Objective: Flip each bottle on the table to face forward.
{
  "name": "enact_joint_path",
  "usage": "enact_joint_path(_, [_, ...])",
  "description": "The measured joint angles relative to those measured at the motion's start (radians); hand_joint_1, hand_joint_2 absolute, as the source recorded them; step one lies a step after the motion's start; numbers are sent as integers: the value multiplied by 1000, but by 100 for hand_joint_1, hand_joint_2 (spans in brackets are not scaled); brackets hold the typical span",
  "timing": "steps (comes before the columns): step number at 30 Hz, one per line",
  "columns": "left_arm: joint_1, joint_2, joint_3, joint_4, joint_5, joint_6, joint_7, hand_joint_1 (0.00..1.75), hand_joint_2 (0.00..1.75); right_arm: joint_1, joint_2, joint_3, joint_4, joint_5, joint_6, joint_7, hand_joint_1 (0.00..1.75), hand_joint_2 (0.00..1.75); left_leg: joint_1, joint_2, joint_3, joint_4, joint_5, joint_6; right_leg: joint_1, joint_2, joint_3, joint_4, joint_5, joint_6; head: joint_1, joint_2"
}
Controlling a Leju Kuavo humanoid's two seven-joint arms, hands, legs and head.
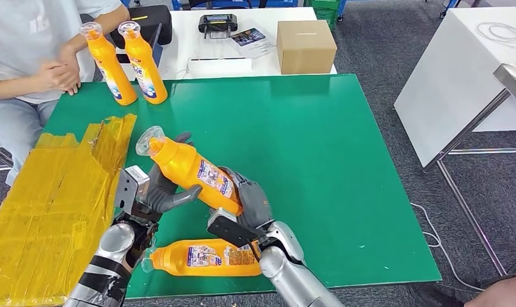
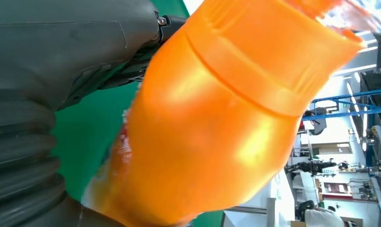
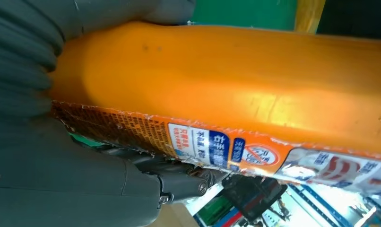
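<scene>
Green worktop [image 1: 345, 192] spread over most of the head view, its near left corner overlapped by a crumpled sheet of yellow taped cardboard [image 1: 50, 211]. Beyond the far edge, a white table [image 1: 242, 45] carrying a brown cardboard box [image 1: 305, 46], a black device [image 1: 218, 24] and a leaflet [image 1: 250, 38]. Seated at the far left corner, a person [image 1: 31, 57] in a white shirt, hands folded at the edge.

Lifted off the surface near the near edge, left of centre: held bottle [image 1: 191, 169], orange, tilted, clear cap pointing up toward the far left, label with blue print facing up and to the right. Gripped by the right hand only: left hand [image 1: 166, 188] open around the neck end, fingers spread behind it; right hand [image 1: 252, 201] clasping the base end. Close up in the left wrist view, same bottle [image 2: 212, 127] against the grey thumb; in the right wrist view, orange flank and label strip [image 3: 236, 94] pressed into the palm.

Below the held one, lying bottle [image 1: 204, 257], flat on its side along the near edge, cap to the left, label up, partly behind the right forearm.

At the far left corner, two standing bottles [image 1: 130, 64], upright, side by side and nearly touching, clear caps on top.
</scene>
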Motion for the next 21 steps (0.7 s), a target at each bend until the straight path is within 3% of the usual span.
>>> enact_joint_path(5, [-6, 0, 0, 15, 12, -2, 0, 0, 175, -16, 19, 35, 48, 15, -9, -4, 175, 175, 0, 0, 0, 0, 0, 0, 0, 0, 0, 0, 0, 0, 0, 0])
enact_joint_path(9, [-8, 0, 0, 27, 17, -2, -2, 65, 175, -22, 25, 52, 66, 19, -28, -4, 175, 175, 0, 0, 0, 0, 0, 0, 0, 0, 0, 0, 0, 0, 0, 0])
enact_joint_path(10, [-9, 0, 0, 30, 17, -1, -3, 65, 175, -22, 25, 57, 68, 19, -32, -4, 175, 175, 0, 0, 0, 0, 0, 0, 0, 0, 0, 0, 0, 0, 0, 0])
enact_joint_path(14, [-11, 0, 0, 43, 19, 3, -8, 175, 175, -24, 26, 68, 73, 16, -37, -4, 175, 175, 0, 0, 0, 0, 0, 0, 0, 0, 0, 0, 0, 0, 0, 0])
enact_joint_path(21, [-14, -2, 2, 48, 19, 24, -19, 175, 175, -24, 26, 77, 75, 4, -47, -5, 175, 175, 0, 0, 0, 0, 0, 0, 0, 0, 0, 0, 0, 0, 0, 0])
